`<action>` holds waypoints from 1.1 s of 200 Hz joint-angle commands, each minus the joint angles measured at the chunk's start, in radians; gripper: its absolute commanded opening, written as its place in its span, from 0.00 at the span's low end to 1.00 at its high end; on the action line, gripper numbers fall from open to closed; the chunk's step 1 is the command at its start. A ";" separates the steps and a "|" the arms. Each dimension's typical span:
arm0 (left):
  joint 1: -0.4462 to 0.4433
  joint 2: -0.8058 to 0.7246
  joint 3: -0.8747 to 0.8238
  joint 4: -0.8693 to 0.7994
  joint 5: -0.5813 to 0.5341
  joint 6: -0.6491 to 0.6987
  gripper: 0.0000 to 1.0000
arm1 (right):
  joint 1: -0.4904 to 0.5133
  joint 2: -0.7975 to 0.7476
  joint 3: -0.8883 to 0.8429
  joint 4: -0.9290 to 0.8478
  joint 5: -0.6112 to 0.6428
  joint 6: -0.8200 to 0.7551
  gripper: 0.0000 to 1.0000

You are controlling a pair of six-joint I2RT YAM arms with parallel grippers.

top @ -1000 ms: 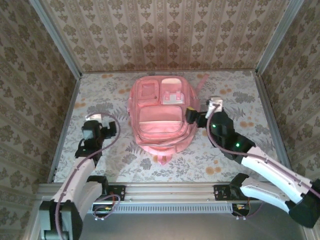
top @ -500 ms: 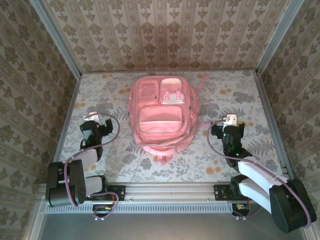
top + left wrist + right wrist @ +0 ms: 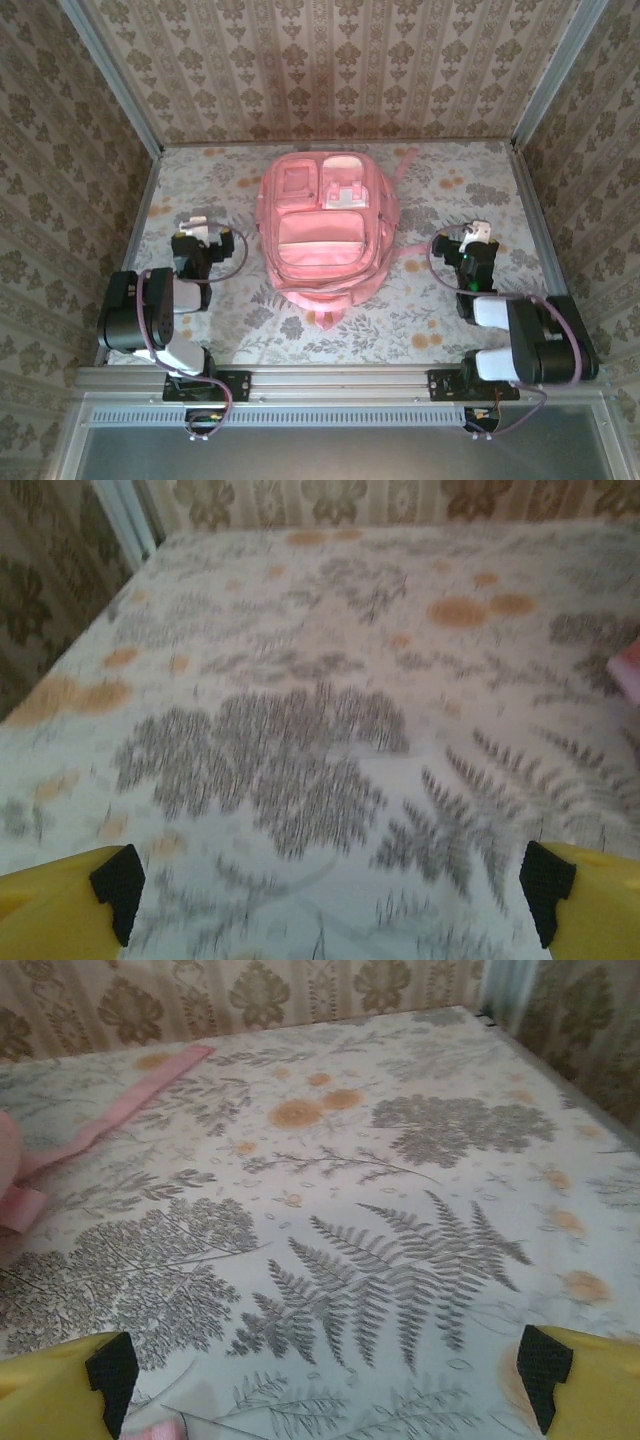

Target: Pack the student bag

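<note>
The student bag (image 3: pixel 325 225), a large pink backpack with zipped front pockets and pale patches, lies flat in the middle of the table with its pockets facing up. My left gripper (image 3: pixel 197 230) hovers low over the table to the bag's left, apart from it. In the left wrist view the left gripper (image 3: pixel 333 890) is open over bare patterned cloth, and a pink sliver of the bag (image 3: pixel 630 670) shows at the right edge. My right gripper (image 3: pixel 470 240) sits to the bag's right, open (image 3: pixel 330 1370) and holding nothing. A pink strap (image 3: pixel 130 1100) lies ahead of it to the left.
Patterned walls close in the table (image 3: pixel 450 310) on three sides, with metal posts at the back corners. Both arms are folded back over their bases near the front rail (image 3: pixel 340 382). Floral cloth lies free on either side of the bag.
The right gripper has pulled away from the bag's right side and back toward its base. The left arm has folded back too. The bag has not moved.
</note>
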 commanded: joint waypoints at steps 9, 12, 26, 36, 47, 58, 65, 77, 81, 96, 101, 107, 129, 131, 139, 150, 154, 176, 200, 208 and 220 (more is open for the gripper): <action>-0.026 -0.010 0.063 -0.105 0.016 0.051 1.00 | -0.055 0.076 0.061 0.076 -0.199 0.018 1.00; -0.026 -0.011 0.063 -0.106 0.015 0.052 1.00 | -0.049 0.062 0.089 0.008 -0.199 0.010 1.00; -0.027 -0.012 0.065 -0.114 0.014 0.051 1.00 | -0.001 0.113 0.176 -0.068 -0.214 -0.056 1.00; -0.026 -0.011 0.065 -0.111 0.013 0.052 1.00 | 0.026 0.091 0.199 -0.153 -0.173 -0.080 1.00; -0.029 -0.012 0.065 -0.114 0.010 0.051 1.00 | 0.023 0.105 0.191 -0.114 -0.177 -0.077 1.00; -0.029 -0.013 0.066 -0.115 0.010 0.051 1.00 | 0.021 0.101 0.196 -0.130 -0.182 -0.074 1.00; -0.029 -0.011 0.066 -0.114 0.010 0.050 1.00 | 0.021 0.102 0.195 -0.128 -0.183 -0.074 1.00; -0.029 -0.012 0.066 -0.116 0.009 0.051 1.00 | 0.020 0.101 0.194 -0.125 -0.183 -0.074 1.00; -0.029 -0.011 0.067 -0.115 0.009 0.050 1.00 | 0.020 0.101 0.194 -0.128 -0.182 -0.074 1.00; -0.029 -0.011 0.066 -0.115 0.010 0.049 1.00 | 0.023 0.096 0.190 -0.123 -0.176 -0.077 1.00; -0.029 -0.012 0.066 -0.115 0.009 0.050 1.00 | 0.023 0.095 0.190 -0.127 -0.173 -0.078 1.00; -0.029 -0.012 0.065 -0.113 0.009 0.051 1.00 | 0.023 0.096 0.189 -0.122 -0.174 -0.078 1.00; -0.030 -0.013 0.064 -0.111 0.010 0.050 1.00 | 0.028 0.095 0.190 -0.126 -0.166 -0.082 1.00; -0.030 -0.014 0.063 -0.111 0.010 0.050 1.00 | 0.030 0.094 0.190 -0.126 -0.162 -0.083 1.00; -0.029 -0.014 0.063 -0.110 0.010 0.050 1.00 | 0.033 0.095 0.190 -0.124 -0.159 -0.083 1.00; -0.029 -0.013 0.063 -0.111 0.010 0.050 1.00 | 0.031 0.095 0.190 -0.124 -0.159 -0.084 1.00; -0.030 -0.013 0.063 -0.111 0.009 0.051 1.00 | 0.032 0.095 0.191 -0.124 -0.159 -0.084 1.00; -0.029 -0.013 0.063 -0.111 0.009 0.050 1.00 | 0.032 0.094 0.190 -0.125 -0.159 -0.084 1.00; -0.026 -0.012 0.069 -0.120 0.012 0.046 1.00 | 0.032 0.094 0.190 -0.126 -0.159 -0.084 1.00; -0.025 -0.012 0.071 -0.123 0.017 0.045 1.00 | 0.032 0.094 0.190 -0.126 -0.159 -0.084 1.00; -0.025 -0.013 0.066 -0.116 0.018 0.047 1.00 | 0.033 0.094 0.190 -0.126 -0.159 -0.084 1.00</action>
